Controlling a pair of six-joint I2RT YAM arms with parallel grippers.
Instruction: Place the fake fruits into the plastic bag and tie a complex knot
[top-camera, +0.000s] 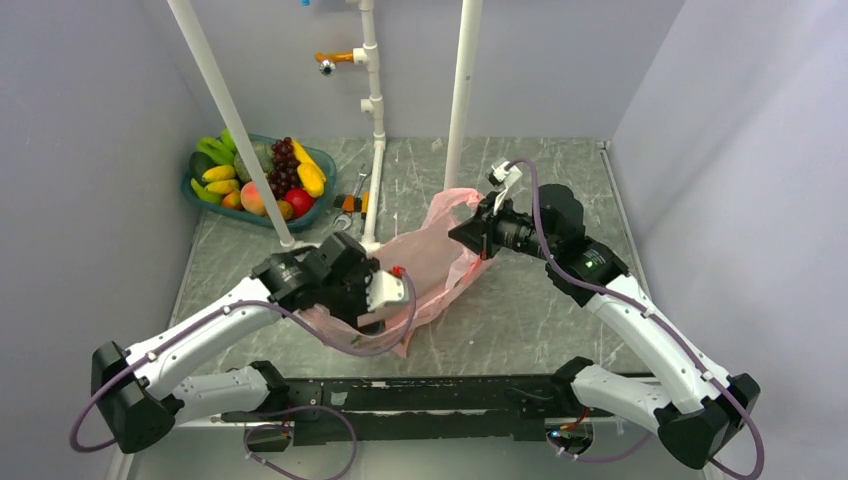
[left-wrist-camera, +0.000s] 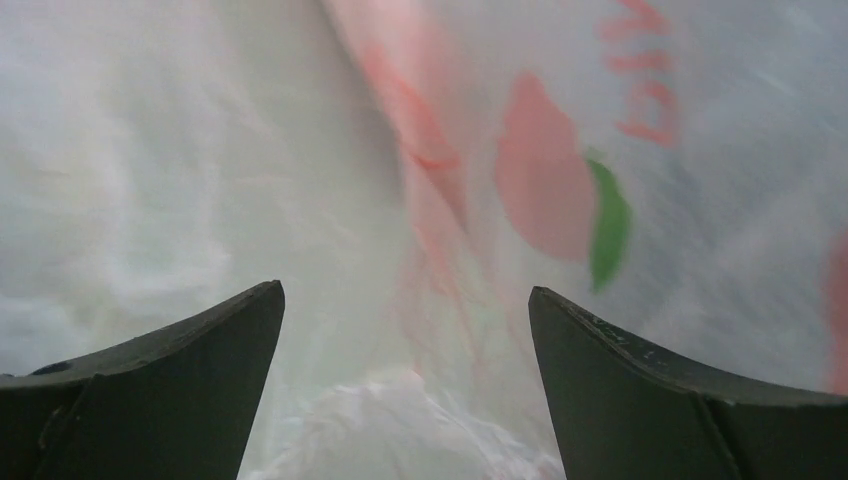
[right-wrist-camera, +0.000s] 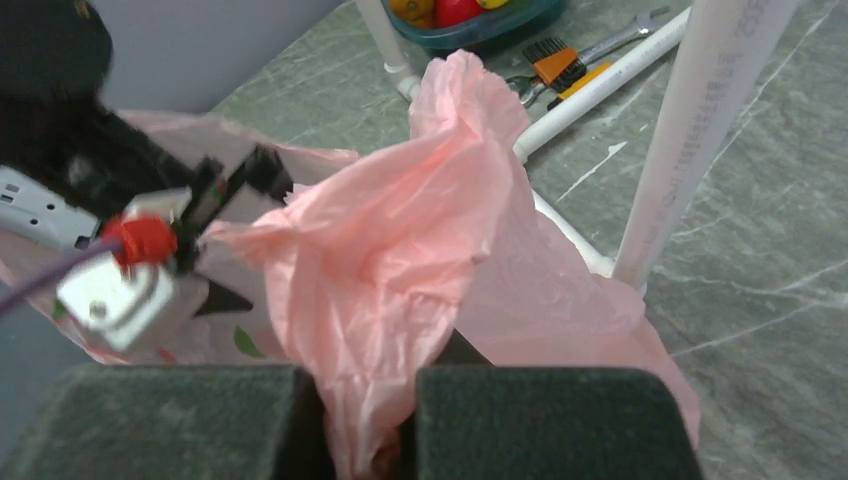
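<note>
We judge the step in hand to be getting the plastic bag (top-camera: 430, 262) opened, since the fake fruits (top-camera: 262, 180) lie heaped in the teal basin (top-camera: 318, 208) at the far left of the desk (top-camera: 540, 310), well apart from it. The right pincer (right-wrist-camera: 365, 378) is clamped on a bunched fold of the pink film and holds that part raised. The left pincer (left-wrist-camera: 405, 292) has its jaws wide apart, gripping nothing, with the film just ahead. To do this well, we would close the left on a single layer near the rim, opposite the right's hold, then draw the two apart slowly so the thin film neither tears nor slips. The bag is translucent pink, crumpled and slack, printed with small red-and-green fruit. It sprawls mid-desk between the arms, beside the white pipe frame (top-camera: 376, 190), and we cannot tell where its mouth lies
</note>
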